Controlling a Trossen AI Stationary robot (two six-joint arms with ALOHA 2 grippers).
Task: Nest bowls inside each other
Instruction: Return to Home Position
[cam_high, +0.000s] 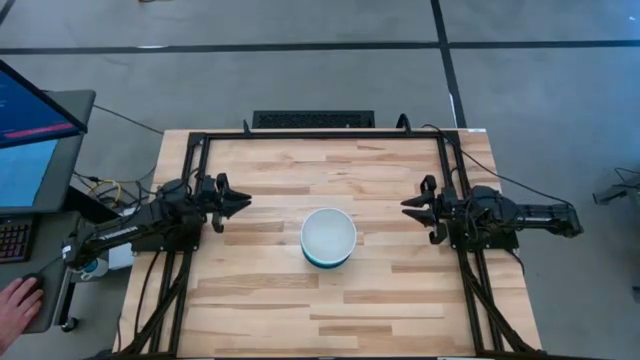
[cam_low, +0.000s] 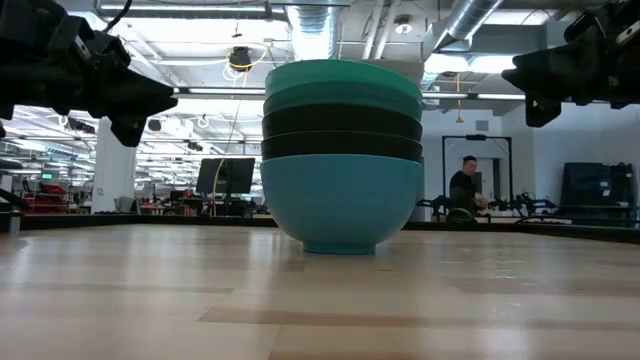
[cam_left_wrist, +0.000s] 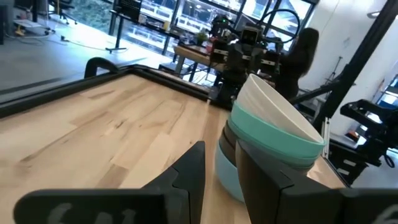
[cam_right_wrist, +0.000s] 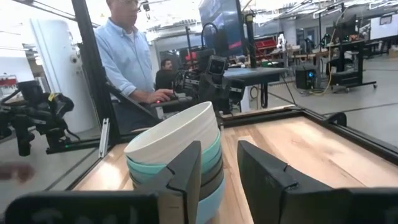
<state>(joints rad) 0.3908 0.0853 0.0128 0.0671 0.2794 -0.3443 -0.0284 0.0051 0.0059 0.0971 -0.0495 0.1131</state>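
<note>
The bowls stand nested in one stack (cam_high: 328, 238) near the table's middle, resting on the sky-blue bottom bowl's foot (cam_low: 340, 243). Above it come two black bowls (cam_low: 342, 133), a dark teal-green one and a turquoise one (cam_low: 343, 76); the white bowl (cam_left_wrist: 273, 106) sits on top, also seen in the right wrist view (cam_right_wrist: 171, 140). My left gripper (cam_high: 243, 203) hovers left of the stack, open and holding nothing. My right gripper (cam_high: 408, 208) hovers right of it, open and holding nothing.
A black frame (cam_high: 320, 134) runs along the table's far edge and down both sides under the arms. Bare wood lies around the stack. A person's hand (cam_high: 18, 303) rests at a desk off the table's left; a person (cam_right_wrist: 127, 59) stands beyond the table.
</note>
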